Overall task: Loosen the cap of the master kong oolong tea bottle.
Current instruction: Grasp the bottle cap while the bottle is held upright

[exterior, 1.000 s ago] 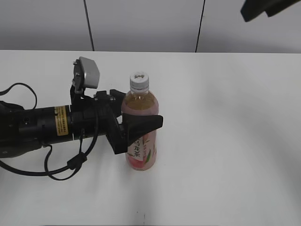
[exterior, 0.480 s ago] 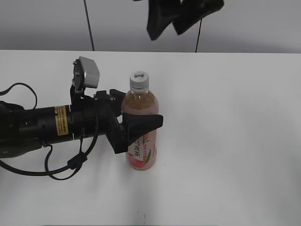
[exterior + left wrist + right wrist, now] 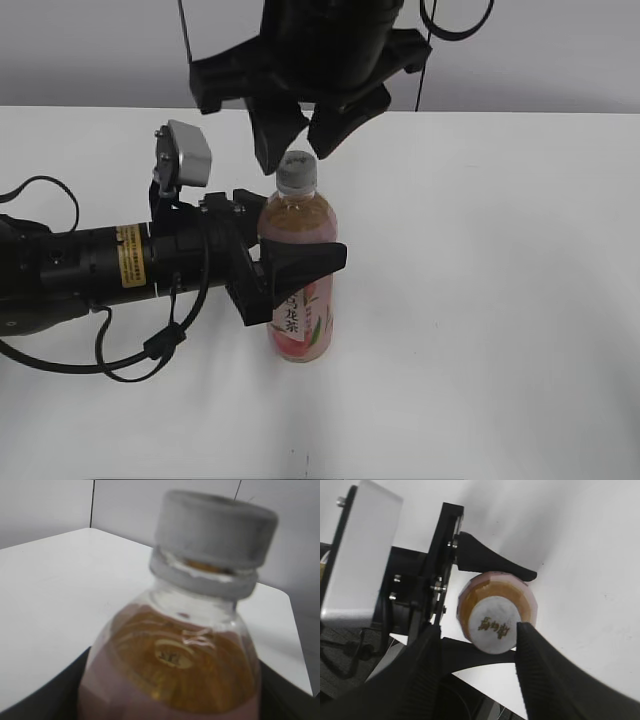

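Tools (image 3: 300, 262) (image 3: 298, 140): two; bottle (image 3: 298, 285): one

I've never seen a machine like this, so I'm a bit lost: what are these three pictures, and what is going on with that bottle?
It is a robot with two arms, each ending in a claw. One picture looks at the white table from outside; the other two come from cameras on the wrists. The left claw grips a tea bottle, pink label, standing upright. The right claw hangs open just above its white cap. From that wrist you look straight down on the cap between two dark fingers, which appear not to be touching it yet.
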Motion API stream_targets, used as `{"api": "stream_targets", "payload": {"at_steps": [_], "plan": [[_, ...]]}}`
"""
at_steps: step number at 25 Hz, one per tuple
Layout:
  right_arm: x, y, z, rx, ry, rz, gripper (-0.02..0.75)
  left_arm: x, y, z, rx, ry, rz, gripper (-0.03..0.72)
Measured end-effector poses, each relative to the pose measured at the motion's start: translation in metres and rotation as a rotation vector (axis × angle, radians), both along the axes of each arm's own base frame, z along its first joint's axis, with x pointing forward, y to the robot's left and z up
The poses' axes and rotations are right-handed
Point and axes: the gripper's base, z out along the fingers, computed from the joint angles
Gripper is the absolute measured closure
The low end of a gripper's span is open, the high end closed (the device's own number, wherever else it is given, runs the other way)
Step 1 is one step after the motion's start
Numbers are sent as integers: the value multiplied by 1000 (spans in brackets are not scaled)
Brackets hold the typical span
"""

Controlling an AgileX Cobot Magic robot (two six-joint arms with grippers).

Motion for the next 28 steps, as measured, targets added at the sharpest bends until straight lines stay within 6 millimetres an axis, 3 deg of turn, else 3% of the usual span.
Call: {"api": "stream_targets", "payload": {"at_steps": [8,13,22,28], "plan": [[8,3,-17,-60,-1,-7,372,0,0,0,0,0,1,230],[10,3,-20,-75,-5,-8,377,0,0,0,-1,0,2,230],[11,4,-22,-73,2,-5,462,0,0,0,-1,0,3,230],[10,4,-22,-89,-20,110,462,0,0,0,-1,0,3,230]]}}
